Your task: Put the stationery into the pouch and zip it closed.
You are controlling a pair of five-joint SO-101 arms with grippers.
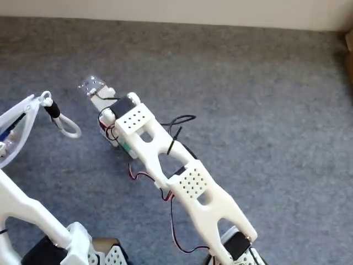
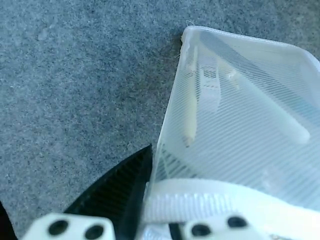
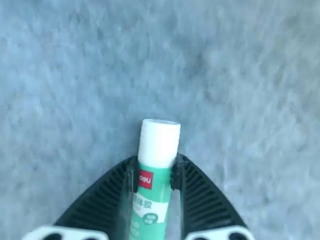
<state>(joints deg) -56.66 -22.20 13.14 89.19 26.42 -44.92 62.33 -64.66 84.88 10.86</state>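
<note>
The right tool (image 3: 156, 167), clenched on the green-and-white glue stick (image 3: 159, 137), has the translucent white mesh pouch (image 1: 14, 130), grasped by the left tool (image 2: 150, 175), to its left.

My table (image 1: 265, 99) is covered in grey, short-napped felt from the near edge to the far edge, where a pale strip (image 1: 176, 10) runs along it. At the far right corner I see a sliver of something brown (image 1: 349, 52). Small pale flecks of lint (image 2: 42, 34) sit on the fuzz. Toward the left edge the white loop (image 1: 69, 128) of the pouch (image 1: 16, 130) hangs low. I cannot tell whether it touches the felt.
</note>
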